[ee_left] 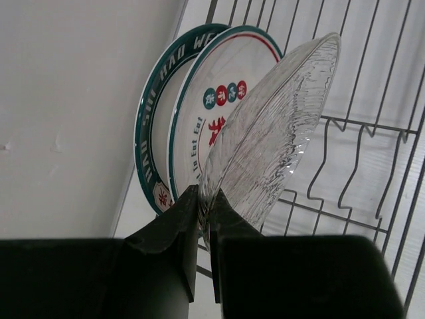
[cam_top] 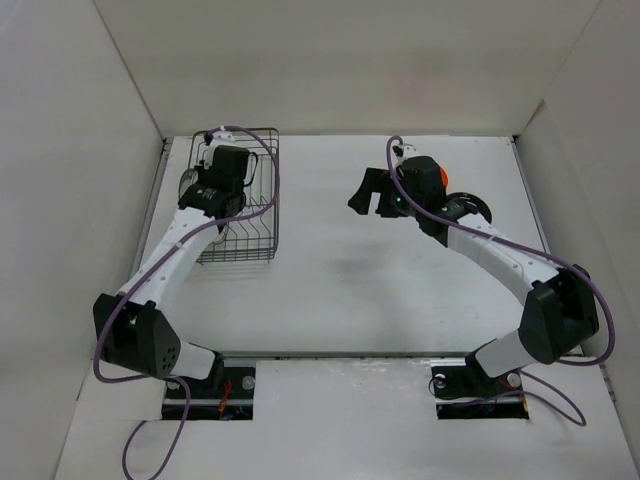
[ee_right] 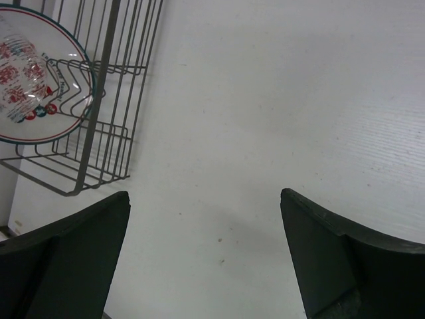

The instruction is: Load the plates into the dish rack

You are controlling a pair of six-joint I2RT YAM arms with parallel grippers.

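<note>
Left end effector (ee_left: 206, 199): closed on the lower rim of the clear ribbed glass plate (ee_left: 279, 126), inside the rack.
Glass plate: on edge, tilted, just beside the white plate with a teal rim line and red marks (ee_left: 207, 129); whether they touch is unclear.
Behind that: white plate with a broad green patterned rim (ee_left: 149, 126), also on edge.
Black wire dish rack (cam_top: 255, 235): far left of the white worktop (cam_top: 340, 260), by the side wall.
Right end effector (ee_right: 204, 199): jaws wide apart, empty, over bare worktop, well apart from the rack.
</note>
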